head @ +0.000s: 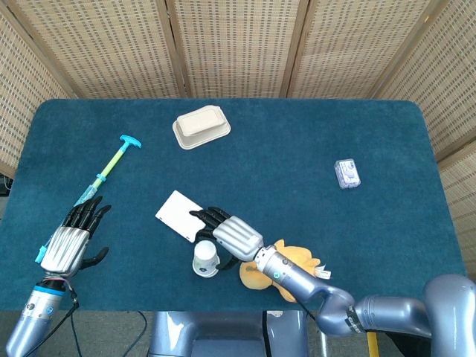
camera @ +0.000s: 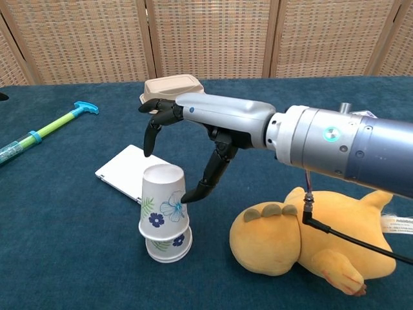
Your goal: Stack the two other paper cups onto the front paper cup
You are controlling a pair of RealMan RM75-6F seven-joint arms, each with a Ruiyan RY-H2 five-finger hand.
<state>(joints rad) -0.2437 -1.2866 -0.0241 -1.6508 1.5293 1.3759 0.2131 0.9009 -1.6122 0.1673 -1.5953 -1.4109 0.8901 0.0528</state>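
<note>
A stack of white flower-printed paper cups (camera: 164,213) stands mouth-down at the front of the table, also visible in the head view (head: 206,258). The top cup sits straight and low over the one beneath. My right hand (camera: 197,115) (head: 230,234) arches over the stack with its fingers spread. Its thumb tip (camera: 188,197) touches the top cup's right side, while the other fingertips (camera: 150,145) hang just above and left of the rim, apart from it. My left hand (head: 71,242) lies at the front left with fingers apart and nothing in it.
A yellow plush toy (camera: 310,239) lies right of the stack under my right forearm. A flat white box (camera: 126,171) sits just behind the cups. Further off are a beige lidded container (head: 201,126), a green-and-blue stick (head: 111,167) and a small plastic packet (head: 346,173).
</note>
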